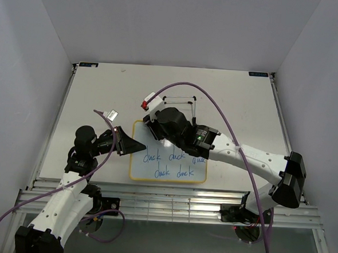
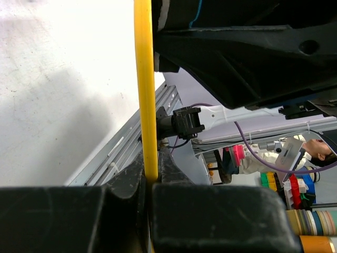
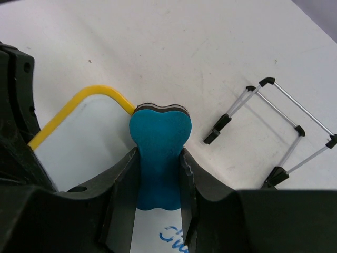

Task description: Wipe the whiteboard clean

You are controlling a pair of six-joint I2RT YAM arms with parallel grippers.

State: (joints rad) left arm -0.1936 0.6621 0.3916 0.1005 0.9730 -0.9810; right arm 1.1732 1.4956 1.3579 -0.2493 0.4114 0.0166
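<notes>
The whiteboard (image 1: 169,172), white with a thin yellow frame, is held up above the table's near middle with several blue "duck" words on it. My left gripper (image 1: 138,147) is shut on its left yellow edge (image 2: 146,105). My right gripper (image 1: 157,126) hangs over the board's far left corner (image 3: 100,90), shut on the blue bone-shaped eraser (image 3: 159,153), whose end rests at the yellow frame. Blue writing (image 3: 176,238) shows just below the eraser.
A thin silver metal stand (image 1: 179,104) lies on the table just beyond the board; it also shows in the right wrist view (image 3: 279,132). A purple cable (image 1: 226,121) arcs over the right arm. A slotted metal rail (image 1: 170,204) runs along the table's near edge.
</notes>
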